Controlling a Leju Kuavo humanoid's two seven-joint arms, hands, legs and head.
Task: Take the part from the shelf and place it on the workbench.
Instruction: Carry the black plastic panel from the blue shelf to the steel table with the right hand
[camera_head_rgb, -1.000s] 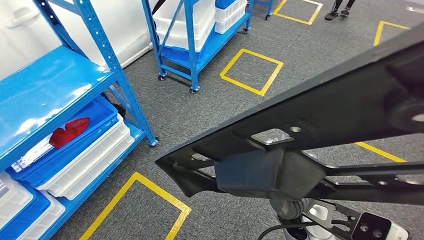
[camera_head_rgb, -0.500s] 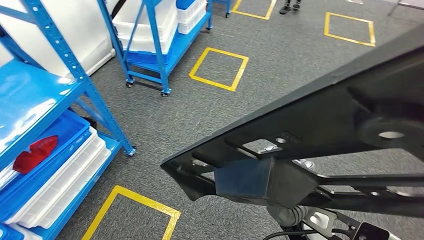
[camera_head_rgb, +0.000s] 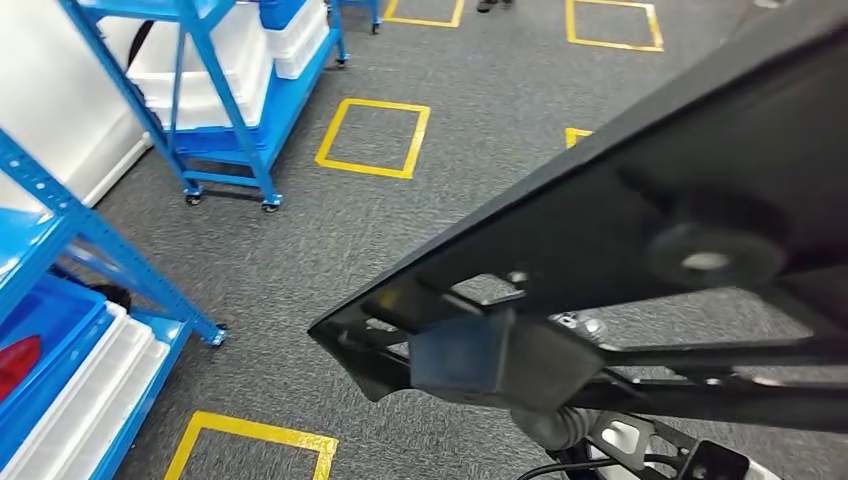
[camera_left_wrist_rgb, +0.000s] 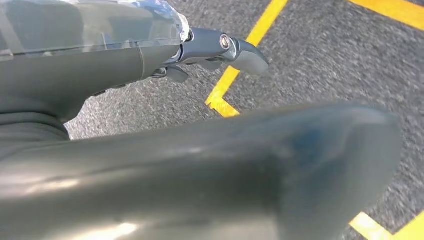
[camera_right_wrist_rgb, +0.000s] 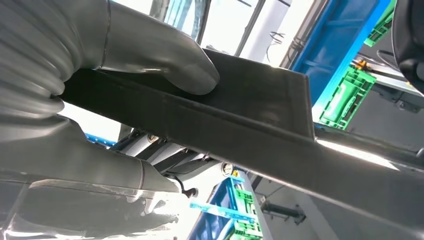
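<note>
A large black part (camera_head_rgb: 640, 230), a flat panel with cut-outs and struts, spans the head view from the lower middle to the upper right, carried high above the floor. In the right wrist view my right hand (camera_right_wrist_rgb: 100, 100) grips an edge of the black part (camera_right_wrist_rgb: 250, 115), with the thumb (camera_right_wrist_rgb: 165, 60) pressed on top of it. In the left wrist view my left hand (camera_left_wrist_rgb: 100, 45) reaches over the carpet with dark fingers (camera_left_wrist_rgb: 240, 50) stretched out. A blurred dark mass, the hand's own thumb, lies close to the camera.
A blue shelf (camera_head_rgb: 90, 250) at the left holds a blue crate (camera_head_rgb: 40, 350) and white crates (camera_head_rgb: 90, 400). A wheeled blue rack (camera_head_rgb: 210, 100) with white bins stands further back. Yellow floor squares (camera_head_rgb: 375, 135) mark the grey carpet.
The whole view has swung: the blue shelf and the rack have slid left and the floor squares moved with them. The black part stays in front of the camera, held as before.
</note>
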